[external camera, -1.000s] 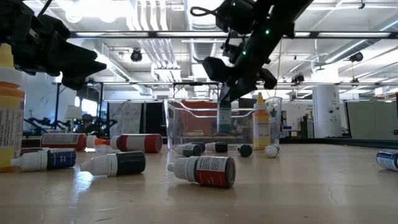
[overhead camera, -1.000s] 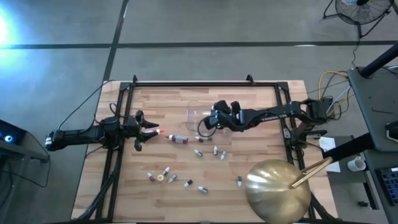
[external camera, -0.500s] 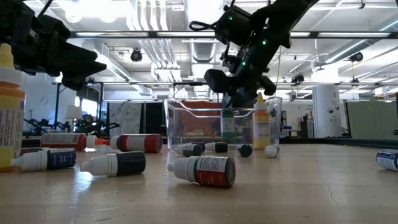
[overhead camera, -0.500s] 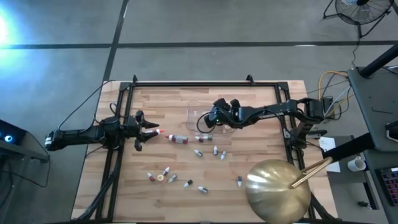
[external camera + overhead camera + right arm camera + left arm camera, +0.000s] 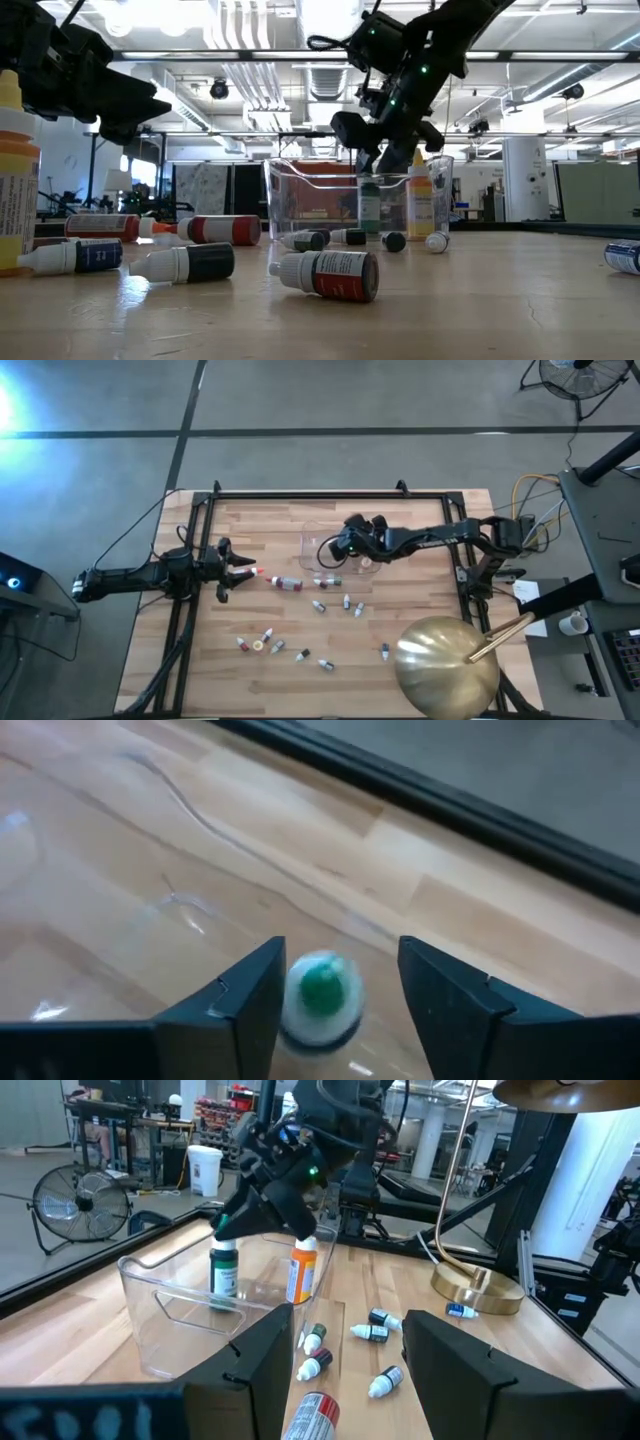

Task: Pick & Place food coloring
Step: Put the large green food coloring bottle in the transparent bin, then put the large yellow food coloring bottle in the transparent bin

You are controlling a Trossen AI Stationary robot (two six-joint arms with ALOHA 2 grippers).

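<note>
Now my right jaws (image 5: 385, 160) hang just above the clear tub (image 5: 318, 550), which stands near the middle of the table (image 5: 420, 610), a little toward its far edge. These jaws stand apart, one on each side of the green-capped bottle (image 5: 322, 992), with a gap between each finger and the bottle, so I judge that I do not hold it. The bottle stands upright on the tub floor, long axis vertical, with the green cap pointing up toward my wrist. Beside it in the tub an orange-capped bottle (image 5: 301, 1270) also stands upright. I think I came from above so that the bottle lands on its base and does not roll.

My left jaws (image 5: 237, 570) wait over the left part of the table, also apart and empty, with their tips close to a red-capped bottle (image 5: 287, 582) that lies on its side, its long axis running along the table's width.

More bottles of food coloring (image 5: 345, 603) lie scattered between the tub and the near edge, most on their sides and pointing in different ways. A gold dome (image 5: 445, 665) sits at the near right corner.
</note>
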